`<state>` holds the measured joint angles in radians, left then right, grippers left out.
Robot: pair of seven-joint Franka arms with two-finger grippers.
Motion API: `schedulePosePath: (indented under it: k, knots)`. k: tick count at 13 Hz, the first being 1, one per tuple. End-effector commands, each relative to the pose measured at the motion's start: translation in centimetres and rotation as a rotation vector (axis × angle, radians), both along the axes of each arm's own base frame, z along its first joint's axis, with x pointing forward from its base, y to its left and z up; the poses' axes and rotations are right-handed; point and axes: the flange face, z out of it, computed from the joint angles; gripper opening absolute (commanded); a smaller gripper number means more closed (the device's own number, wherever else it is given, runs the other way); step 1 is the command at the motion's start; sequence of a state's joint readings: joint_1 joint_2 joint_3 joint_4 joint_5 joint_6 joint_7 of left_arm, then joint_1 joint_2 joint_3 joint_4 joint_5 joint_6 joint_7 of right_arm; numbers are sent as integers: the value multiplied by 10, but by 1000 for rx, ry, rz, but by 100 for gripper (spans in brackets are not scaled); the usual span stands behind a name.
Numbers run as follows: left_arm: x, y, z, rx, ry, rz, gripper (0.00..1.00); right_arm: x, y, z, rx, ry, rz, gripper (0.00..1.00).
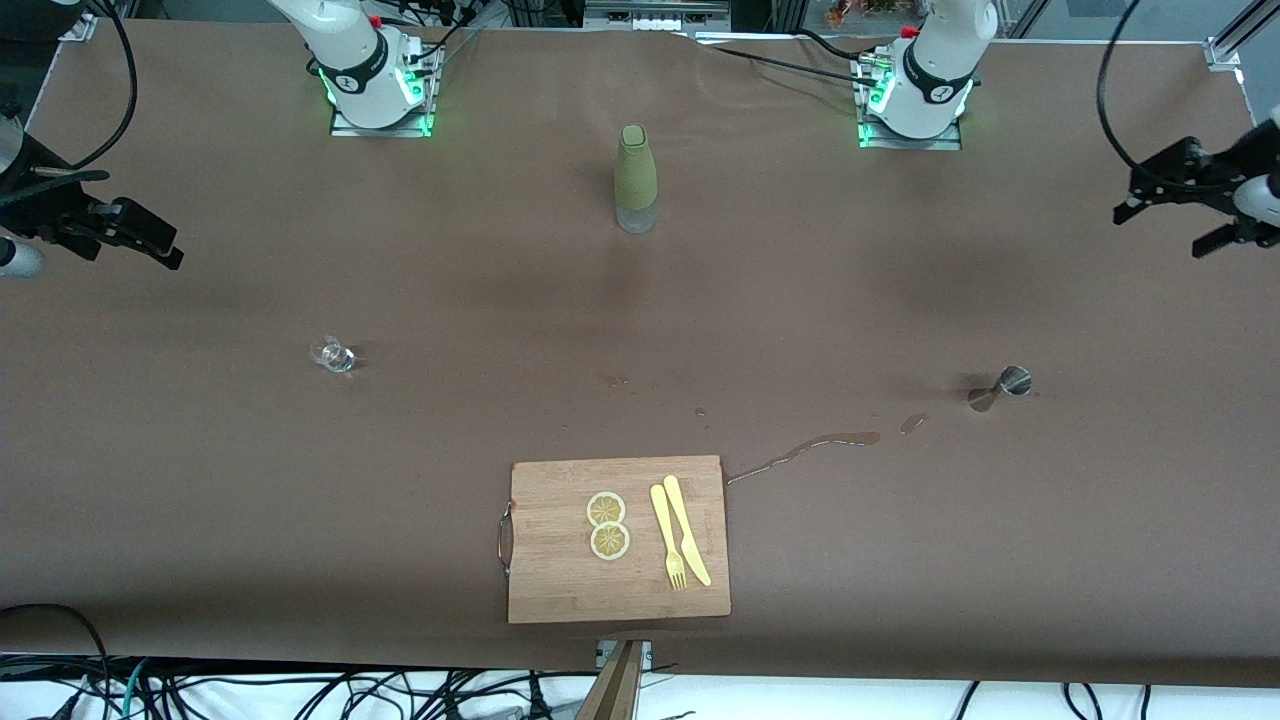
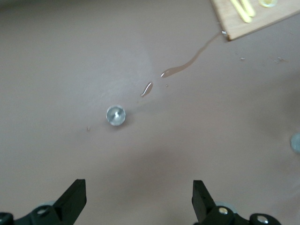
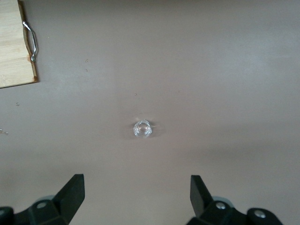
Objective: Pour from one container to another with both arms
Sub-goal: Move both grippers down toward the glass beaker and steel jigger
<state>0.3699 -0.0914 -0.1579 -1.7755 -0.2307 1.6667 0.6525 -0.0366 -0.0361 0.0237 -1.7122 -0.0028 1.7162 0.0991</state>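
Note:
A small clear glass point(image 1: 333, 354) point(image 3: 141, 128) stands on the brown table toward the right arm's end. A metal jigger point(image 1: 1003, 385) point(image 2: 115, 115) stands toward the left arm's end. An olive-sleeved bottle point(image 1: 636, 180) stands upright midway between the two bases. My right gripper point(image 1: 160, 240) point(image 3: 137, 192) hangs open and holds nothing, high over the table's edge at its own end, with the glass in its wrist view. My left gripper point(image 1: 1158, 232) point(image 2: 139, 197) hangs open and holds nothing over the table's edge at its own end, looking down at the jigger.
A wooden cutting board point(image 1: 560, 590) lies near the front camera's edge, carrying two lemon slices point(image 1: 607, 525), a yellow knife point(image 1: 688, 530) and a fork point(image 1: 668, 540). A streak of spilled liquid point(image 1: 810, 447) point(image 2: 183, 68) runs from the board's corner toward the jigger.

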Motion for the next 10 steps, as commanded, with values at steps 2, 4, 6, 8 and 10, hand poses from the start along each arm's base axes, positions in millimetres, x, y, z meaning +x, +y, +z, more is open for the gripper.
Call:
schedulePosePath:
  k: [2, 4, 6, 8, 10]
  knots:
    - [17, 72, -52, -205, -105, -213, 100, -4, 0, 3, 6, -11, 11, 100]
    - [19, 98, -75, -267, -134, -251, 100, -4, 0, 2, 6, -9, 11, 100]
    - [22, 113, -98, -317, -162, -299, 100, -4, 0, 3, 6, -11, 7, 100]
    - [24, 134, -129, -378, -198, -341, 100, -4, 0, 2, 7, -6, 5, 100]
    - [26, 144, -153, -427, -250, -414, 100, -2, -2, -1, 4, 3, 40, 100]
